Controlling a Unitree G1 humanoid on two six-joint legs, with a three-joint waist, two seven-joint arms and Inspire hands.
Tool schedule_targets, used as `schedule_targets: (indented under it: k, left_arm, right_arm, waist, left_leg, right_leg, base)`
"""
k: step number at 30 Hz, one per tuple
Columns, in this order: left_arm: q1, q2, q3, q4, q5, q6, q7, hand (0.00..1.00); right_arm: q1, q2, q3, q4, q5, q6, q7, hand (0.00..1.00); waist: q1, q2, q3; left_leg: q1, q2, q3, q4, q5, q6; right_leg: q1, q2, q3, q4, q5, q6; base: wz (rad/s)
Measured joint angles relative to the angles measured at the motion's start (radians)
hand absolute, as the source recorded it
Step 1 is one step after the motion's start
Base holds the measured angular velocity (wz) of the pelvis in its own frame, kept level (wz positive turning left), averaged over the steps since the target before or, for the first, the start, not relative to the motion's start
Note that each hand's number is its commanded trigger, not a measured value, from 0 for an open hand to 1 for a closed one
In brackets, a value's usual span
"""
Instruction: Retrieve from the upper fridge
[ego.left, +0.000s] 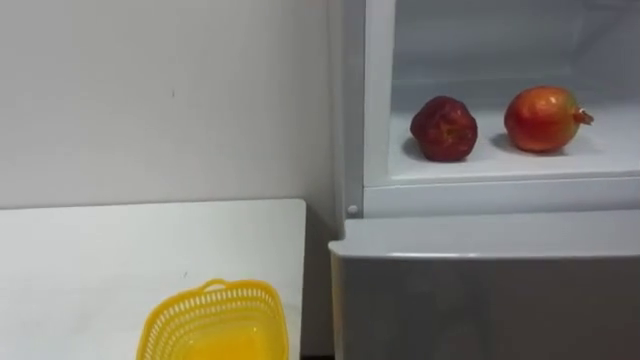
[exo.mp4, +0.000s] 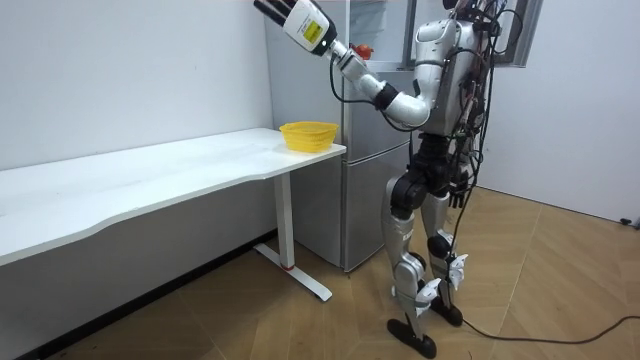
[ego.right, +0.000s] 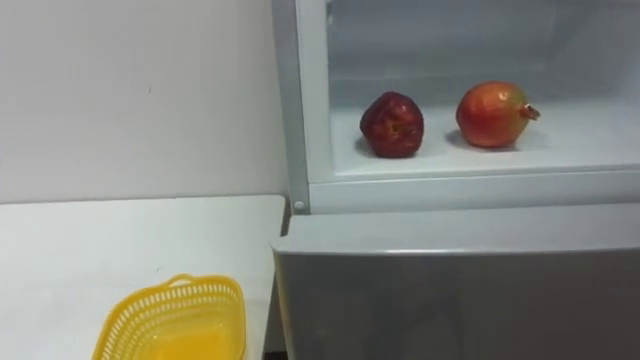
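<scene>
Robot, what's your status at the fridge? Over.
Left hand raised high above the table. Apple and pomegranate sit apart on the open upper fridge shelf, untouched. Nothing in front of them; yellow basket on table.

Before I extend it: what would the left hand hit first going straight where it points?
Probably the white wall above the table: the left hand points up and toward the room view's left, with nothing visible between. Depth is unclear.

Dark red apple (ego.left: 443, 128), pomegranate (ego.left: 543, 118) on fridge shelf (ego.left: 500, 165), yellow basket (ego.left: 215, 320)
</scene>
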Motion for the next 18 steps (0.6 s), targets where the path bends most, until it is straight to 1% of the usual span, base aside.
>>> schedule_targets:
  k: [1,2,3,4,5,6,7,8,9,10,12,13,14,15,16,18]
  left_arm:
    - [0.015,-0.010,-0.002,0.046,-0.009,0.001,0.001,0.00]
    - [0.040,-0.029,-0.008,0.152,-0.013,0.009,0.002,0.00]
    - [0.063,-0.040,-0.028,0.274,-0.041,0.009,0.008,0.00]
    - [0.088,-0.041,-0.060,0.403,-0.070,0.011,0.015,0.00]
    - [0.096,-0.042,-0.075,0.463,-0.078,0.016,0.015,0.00]
    - [0.101,-0.051,-0.094,0.566,-0.090,0.029,0.015,0.00]
    - [0.102,-0.057,-0.099,0.613,-0.095,0.030,0.015,0.00]
    - [0.105,-0.066,-0.108,0.696,-0.106,0.030,0.017,0.00]
    - [0.105,-0.066,-0.115,0.780,-0.125,0.030,0.017,0.00]
    - [0.103,-0.066,-0.116,0.822,-0.133,0.030,0.016,0.00]
    - [0.100,-0.066,-0.129,0.975,-0.153,0.029,0.009,0.00]
    - [0.101,-0.064,-0.136,1.013,-0.155,0.029,0.000,0.00]
    - [0.105,-0.064,-0.147,1.075,-0.154,0.030,-0.014,0.00]
    - [0.110,-0.065,-0.156,1.119,-0.152,0.030,-0.029,0.00]
    - [0.110,-0.065,-0.157,1.139,-0.149,0.030,-0.039,0.00]
    - [0.109,-0.065,-0.175,1.215,-0.087,0.031,-0.081,0.00]
  right_arm:
    - [-0.003,-0.001,-0.005,-0.002,0.007,0.000,-0.007,0.00]
    - [-0.007,-0.001,-0.026,-0.028,0.013,0.004,-0.019,0.00]
    - [-0.005,-0.002,-0.043,-0.056,0.025,0.003,-0.036,0.00]
    - [-0.004,-0.004,-0.052,-0.077,0.048,-0.001,-0.055,0.00]
    - [-0.002,-0.005,-0.059,-0.082,0.061,-0.005,-0.062,0.00]
    - [-0.006,-0.004,-0.077,-0.084,0.081,-0.014,-0.074,0.00]
    - [-0.013,-0.004,-0.082,-0.088,0.094,-0.013,-0.079,0.00]
    - [-0.014,-0.003,-0.097,-0.102,0.113,-0.013,-0.089,0.00]
    - [-0.014,-0.004,-0.117,-0.114,0.137,-0.020,-0.099,0.00]
    - [-0.016,-0.007,-0.121,-0.115,0.148,-0.027,-0.107,0.00]
    - [-0.038,-0.014,-0.150,-0.125,0.171,-0.049,-0.131,0.00]
    - [-0.043,-0.016,-0.159,-0.128,0.172,-0.049,-0.135,0.00]
    - [-0.046,-0.021,-0.159,-0.140,0.175,-0.050,-0.143,0.00]
    - [-0.043,-0.021,-0.159,-0.161,0.178,-0.052,-0.154,0.00]
    - [-0.043,-0.020,-0.159,-0.175,0.181,-0.053,-0.159,0.00]
    - [-0.041,-0.016,-0.158,-0.259,0.182,-0.056,-0.182,0.00]
  waist:
    - [-0.002,0.001,-0.0006]
    - [-0.002,0.001,-0.0012]
    - [-0.003,0.000,-0.0010]
    - [-0.005,-0.003,-0.0021]
    - [-0.006,-0.006,-0.0034]
    - [-0.011,-0.011,-0.0080]
    - [-0.009,-0.014,-0.0068]
    - [-0.008,-0.026,-0.0050]
    - [-0.008,-0.038,-0.0044]
    - [-0.008,-0.041,-0.0040]
    - [-0.016,-0.046,-0.0037]
    - [-0.018,-0.043,-0.0037]
    - [-0.022,-0.039,-0.0024]
    - [-0.028,-0.036,-0.0029]
    - [-0.031,-0.036,-0.0024]
    - [-0.034,-0.031,-0.0011]
  left_leg:
    - [0.000,-0.001,-0.001,0.000,0.000,0.000]
    - [0.000,-0.004,-0.004,0.000,0.000,0.000]
    - [0.000,-0.003,-0.005,0.000,0.000,0.000]
    - [-0.003,-0.003,-0.005,0.000,0.000,0.000]
    - [-0.006,-0.003,-0.006,0.001,0.000,0.000]
    - [-0.008,-0.005,-0.010,0.001,0.000,0.000]
    - [-0.008,-0.005,-0.012,0.001,0.000,0.000]
    - [-0.006,-0.005,-0.013,0.001,0.000,-0.001]
    - [-0.005,-0.002,-0.013,0.001,0.000,-0.001]
    - [-0.005,0.000,-0.013,0.001,0.000,-0.001]
    - [-0.005,-0.003,-0.013,-0.001,0.000,0.000]
    - [-0.002,-0.004,-0.012,-0.002,0.000,0.000]
    - [0.007,-0.004,-0.011,-0.007,0.000,0.000]
    - [0.010,-0.004,-0.011,-0.007,0.000,0.000]
    - [0.010,-0.004,-0.011,-0.007,0.000,0.000]
    - [0.011,-0.004,-0.003,-0.012,0.000,0.000]
  right_leg:
    - [0.000,0.000,0.001,0.000,-0.001,0.000]
    - [0.000,0.000,0.002,0.001,-0.003,-0.001]
    - [-0.002,0.000,0.001,0.001,-0.003,-0.001]
    - [-0.003,0.000,0.000,0.000,-0.003,-0.001]
    - [-0.005,0.000,-0.002,-0.001,-0.003,-0.002]
    - [-0.003,0.000,-0.002,-0.001,-0.003,-0.002]
    - [-0.002,0.001,-0.002,-0.001,-0.003,-0.002]
    - [-0.001,0.001,0.001,-0.001,-0.003,-0.002]
    - [-0.002,0.001,0.003,-0.002,-0.003,-0.002]
    - [-0.003,0.001,0.004,-0.002,-0.003,-0.002]
    - [0.001,-0.001,0.005,-0.001,-0.003,-0.002]
    - [0.002,-0.002,0.006,-0.001,-0.003,-0.002]
    - [0.008,-0.002,0.010,-0.001,-0.003,-0.002]
    - [0.010,-0.002,0.023,-0.001,-0.003,-0.002]
    - [0.009,-0.001,0.029,-0.001,-0.003,-0.002]
    - [0.007,0.000,0.035,-0.001,-0.003,-0.002]
  base:
    - [0.00]
    - [0.00]
    - [0.00]
    - [0.00]
    - [0.05]
    - [0.09]
    - [0.12]
    - [0.10]
    - [0.06]
    - [0.00]
    - [0.00]
    - [-0.03]
    - [-0.04]
    - [0.00]
    - [0.00]
    - [-0.08]
